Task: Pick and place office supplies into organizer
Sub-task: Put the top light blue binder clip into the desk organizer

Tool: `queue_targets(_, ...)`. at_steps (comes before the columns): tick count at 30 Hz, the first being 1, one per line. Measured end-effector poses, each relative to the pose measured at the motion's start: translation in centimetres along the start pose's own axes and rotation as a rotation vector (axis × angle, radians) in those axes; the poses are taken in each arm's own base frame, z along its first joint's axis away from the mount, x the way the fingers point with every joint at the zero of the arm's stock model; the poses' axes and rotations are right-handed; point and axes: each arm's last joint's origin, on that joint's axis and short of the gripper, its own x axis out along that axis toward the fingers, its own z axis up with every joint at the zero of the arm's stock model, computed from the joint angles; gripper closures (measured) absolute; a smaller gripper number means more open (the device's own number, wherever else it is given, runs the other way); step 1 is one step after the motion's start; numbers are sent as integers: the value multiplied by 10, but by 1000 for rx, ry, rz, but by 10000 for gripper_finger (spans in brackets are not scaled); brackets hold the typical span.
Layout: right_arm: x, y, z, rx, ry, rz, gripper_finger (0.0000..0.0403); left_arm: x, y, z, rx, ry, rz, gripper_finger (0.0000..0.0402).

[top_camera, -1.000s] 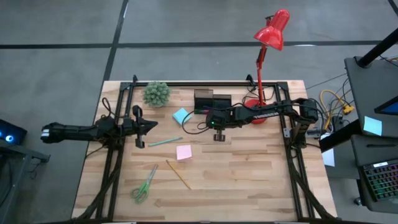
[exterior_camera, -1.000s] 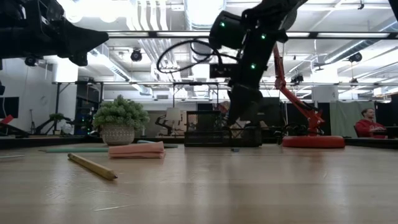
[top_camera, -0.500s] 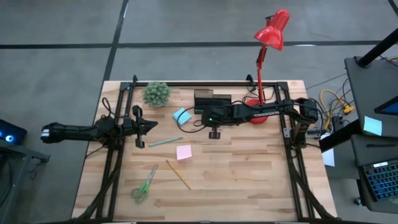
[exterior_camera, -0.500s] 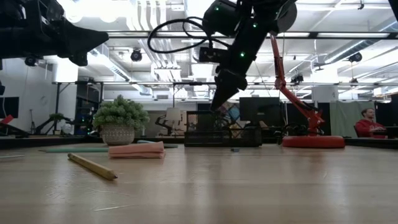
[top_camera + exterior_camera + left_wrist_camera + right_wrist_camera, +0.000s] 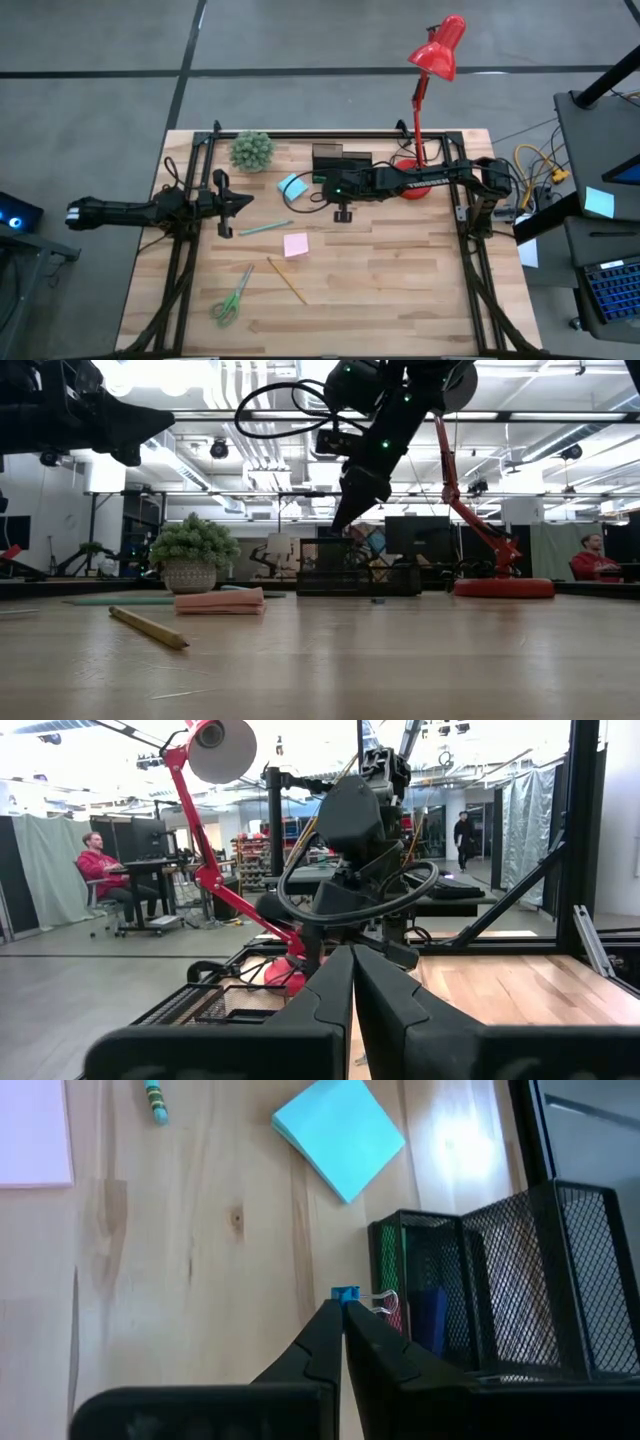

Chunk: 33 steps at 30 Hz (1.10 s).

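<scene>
- A light wooden plank tabletop (image 5: 400,290) stands on a grey concrete floor (image 5: 300,90) marked with dark lines.
- A red desk lamp (image 5: 437,48) rises from the tabletop's far edge, across the black organizer from a small green potted plant (image 5: 252,150).
- To one side sits a dark desk (image 5: 600,150) carrying a laptop with a rainbow-lit keyboard (image 5: 612,290).
- Beyond the tabletop lies a large workshop with an open ceiling, exposed pipes and bright lights (image 5: 320,375).
- A person in a red top (image 5: 596,558) sits at a desk in the distance.
- Grey curtains (image 5: 525,825) hang along one wall.
</scene>
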Motion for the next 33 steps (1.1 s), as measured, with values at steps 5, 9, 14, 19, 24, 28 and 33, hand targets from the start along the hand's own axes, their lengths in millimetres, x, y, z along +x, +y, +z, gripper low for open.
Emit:
queue_targets(5,0,-1,2,-2,-28,13,394,0,0,0,0,0,0,402)
queue_targets(9,0,-1,3,-12,-39,11,394,0,0,0,0,0,0,402)
queue_targets(14,0,-2,4,-20,-53,6,394,0,0,0,0,0,0,402)
queue_targets(19,1,-6,6,-40,-73,-2,394,0,0,0,0,0,0,402)
queue_targets(24,3,-13,5,-24,-89,21,394,0,0,0,0,0,0,402)
queue_targets(28,5,-20,4,-8,-98,19,394,0,0,0,0,0,0,402)
queue_targets(33,8,-29,11,24,-206,67,394,0,0,0,0,0,0,402)
